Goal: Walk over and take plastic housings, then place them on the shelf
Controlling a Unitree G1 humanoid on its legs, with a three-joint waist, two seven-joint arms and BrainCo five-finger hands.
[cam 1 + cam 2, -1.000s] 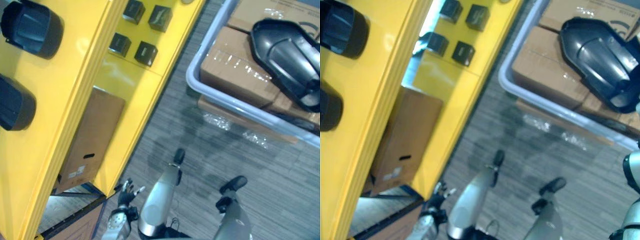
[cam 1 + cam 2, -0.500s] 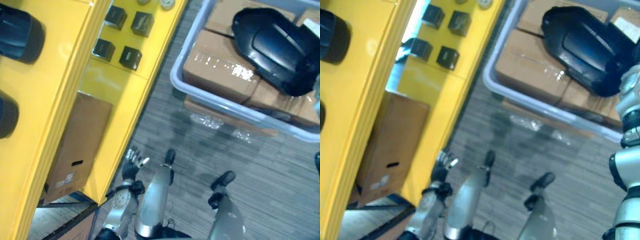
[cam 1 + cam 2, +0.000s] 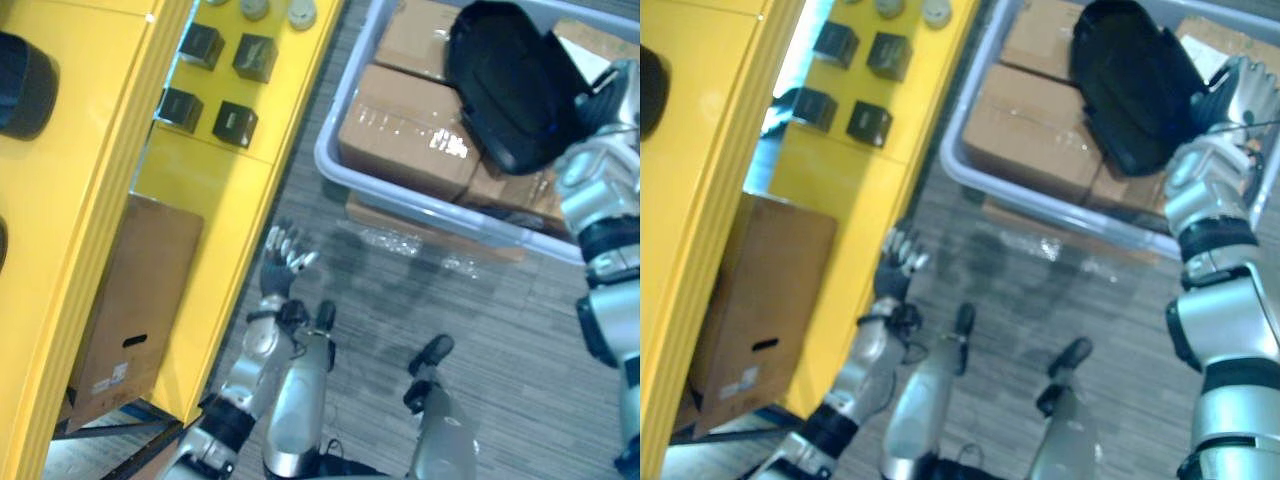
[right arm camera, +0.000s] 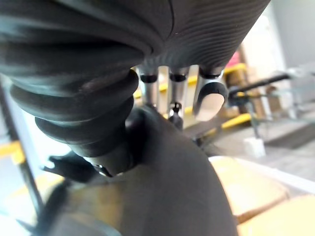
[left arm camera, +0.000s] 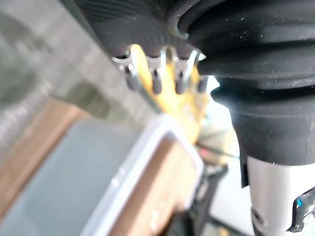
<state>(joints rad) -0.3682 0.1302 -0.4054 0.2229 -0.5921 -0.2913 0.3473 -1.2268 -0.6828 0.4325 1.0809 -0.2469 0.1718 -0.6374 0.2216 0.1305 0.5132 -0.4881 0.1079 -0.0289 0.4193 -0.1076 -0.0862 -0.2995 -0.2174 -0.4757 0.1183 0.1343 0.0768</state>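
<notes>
Starting at the left, you have the yellow shelf (image 3: 100, 200) with a dark housing (image 3: 22, 70) on its top level, which I judge to be the drop-off. Lower down sit small black boxes (image 3: 235, 122) and a cardboard box (image 3: 135, 290).

Your left hand (image 3: 283, 262) hangs over the floor between shelf and bin. Its fingers (image 5: 155, 81) are straight, spread, and holding nothing. Bring it across to the near side of the load, because one hand alone would likely let such a broad shell tip.

The grey bin (image 3: 400, 195) comes next, packed with cartons (image 3: 400, 140). The black plastic housing (image 3: 505, 90) is held up over them, tilted. Your right hand (image 3: 1232, 95) is at its far right edge, with fingers (image 4: 209, 98) wrapped round the dark rim.

The step in hand looks like the pick. Keep the fingers round the rim while lifting. The shell looks smooth, so squeeze from both sides and raise it level to clear the bin wall.

The right fingers touch the housing and hold it. The bin's right end is cut off, and so is most of the shelf's top level, so you cannot judge the free room there.
</notes>
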